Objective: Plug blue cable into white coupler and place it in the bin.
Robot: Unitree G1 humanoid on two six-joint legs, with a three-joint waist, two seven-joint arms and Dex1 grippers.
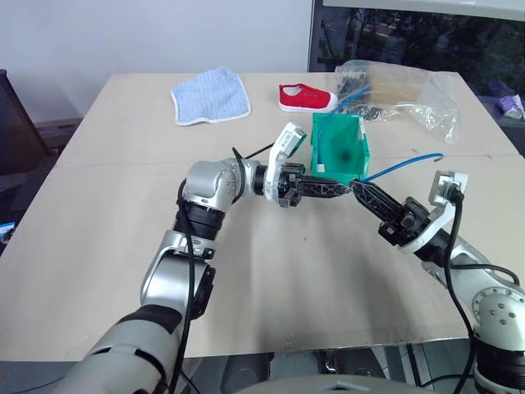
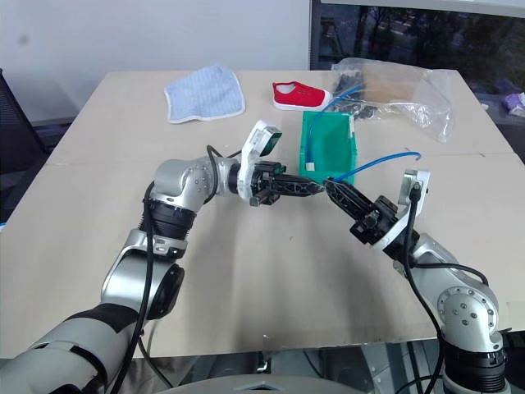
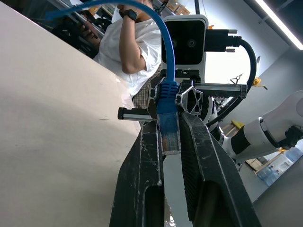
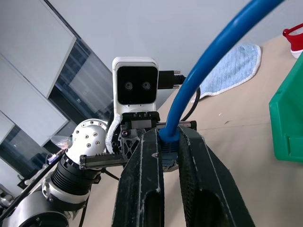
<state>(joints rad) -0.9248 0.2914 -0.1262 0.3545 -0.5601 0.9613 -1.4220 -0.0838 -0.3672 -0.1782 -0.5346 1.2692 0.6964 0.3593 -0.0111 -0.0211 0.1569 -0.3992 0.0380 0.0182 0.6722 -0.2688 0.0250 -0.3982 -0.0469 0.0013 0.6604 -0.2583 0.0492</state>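
A: Where are the arms?

B: Both are raised mid-frame, tips meeting just right of centre. The left gripper (image 1: pixel 340 188) reaches level toward the right, fingers clamped together.

A: And the other?

B: The right gripper (image 1: pixel 361 188) slants up from the lower right toward the left, fingers likewise pinched tight.

I'm working in what looks like a robotics lab: a plain beige surface (image 1: pixel 246 271), bare white wall, ceiling strip lights, cluttered equipment shelves behind a seated person (image 3: pixel 135 45).
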